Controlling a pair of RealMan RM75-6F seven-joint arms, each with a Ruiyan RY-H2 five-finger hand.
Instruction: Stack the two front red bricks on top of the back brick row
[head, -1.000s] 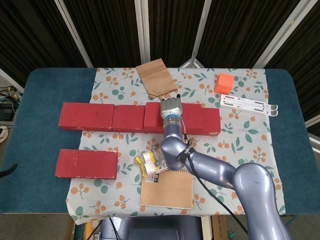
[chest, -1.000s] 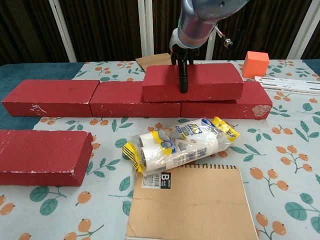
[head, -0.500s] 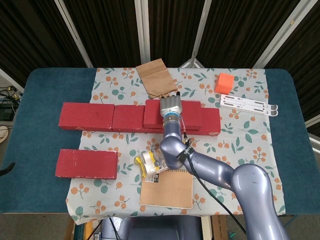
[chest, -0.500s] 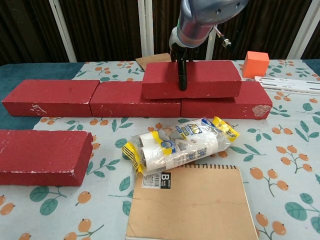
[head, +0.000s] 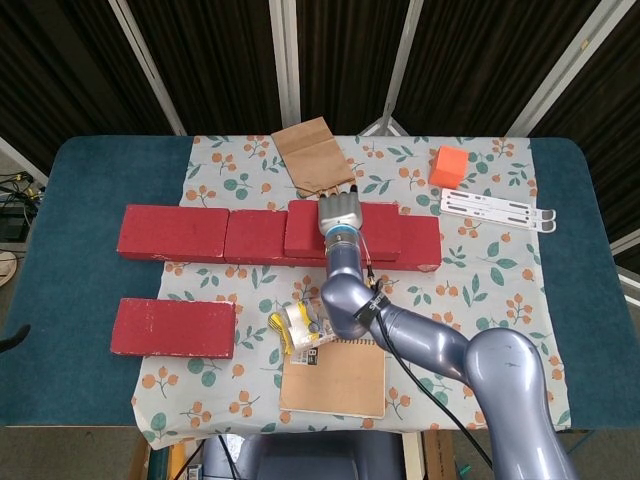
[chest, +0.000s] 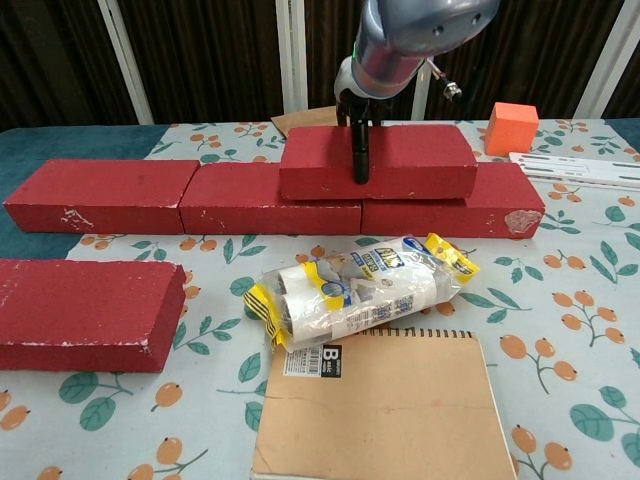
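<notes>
My right hand (head: 340, 212) reaches over the back brick row and grips a red brick (head: 378, 228) that lies on top of it. In the chest view the thumb runs down the front face of this upper brick (chest: 415, 160), with the hand (chest: 358, 125) above it. The upper brick straddles the joint between the middle brick (chest: 270, 210) and the right brick (chest: 455, 215) of the row. The row's left brick (head: 173, 232) has nothing on it. One more red brick (head: 172, 327) lies alone at the front left (chest: 85, 312). Only a black fingertip of my left hand shows, at the left edge of the head view.
A plastic-wrapped pack (chest: 355, 290) and a brown notebook (chest: 385, 405) lie in front of the row. Behind it are a brown paper bag (head: 313, 155), an orange cube (head: 449, 165) and a white strip (head: 497, 210). The arm crosses the pack and the notebook in the head view.
The right hand has shifted the upper brick a little to the left along the row. Nothing else has moved.
</notes>
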